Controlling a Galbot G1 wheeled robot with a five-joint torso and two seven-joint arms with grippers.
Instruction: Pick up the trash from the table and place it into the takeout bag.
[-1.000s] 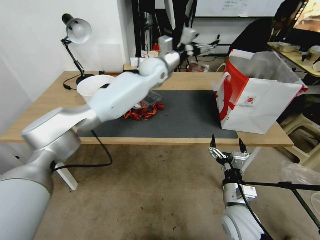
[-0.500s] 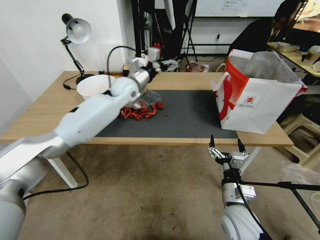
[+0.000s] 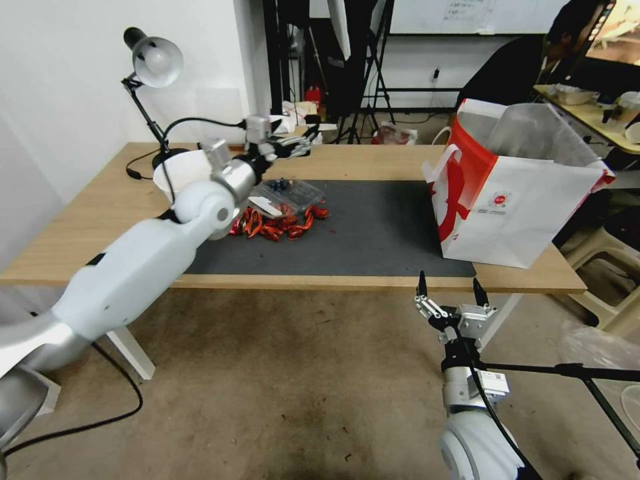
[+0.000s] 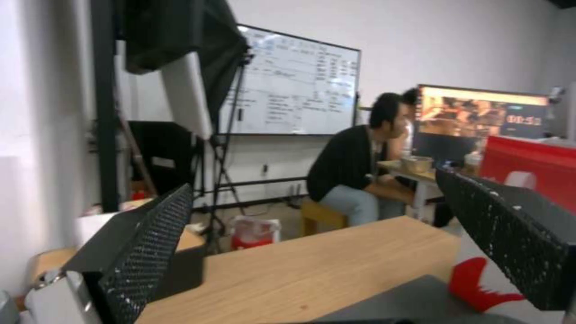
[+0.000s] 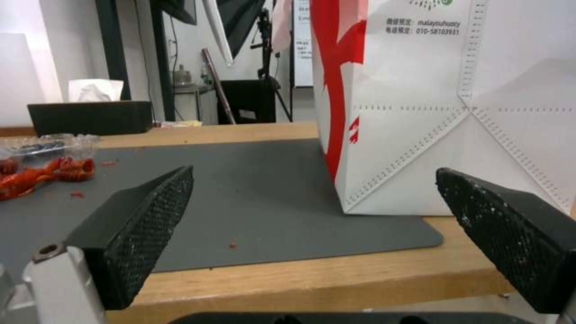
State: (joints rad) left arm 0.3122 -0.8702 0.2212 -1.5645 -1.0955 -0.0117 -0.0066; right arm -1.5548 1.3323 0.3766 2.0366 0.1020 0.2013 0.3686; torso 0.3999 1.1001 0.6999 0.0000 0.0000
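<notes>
Standing upright on table (image 3: 373, 163), takeout bag (image 3: 513, 207), mouth up

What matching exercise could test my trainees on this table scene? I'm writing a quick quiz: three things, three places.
Things:
1. takeout bag
2. red scraps
3. right gripper

Places:
A. below the table's near edge, open
B. upright at the mat's right end
C. left part of the mat, beside a clear container

Pairs: 1-B, 2-C, 3-A
</notes>
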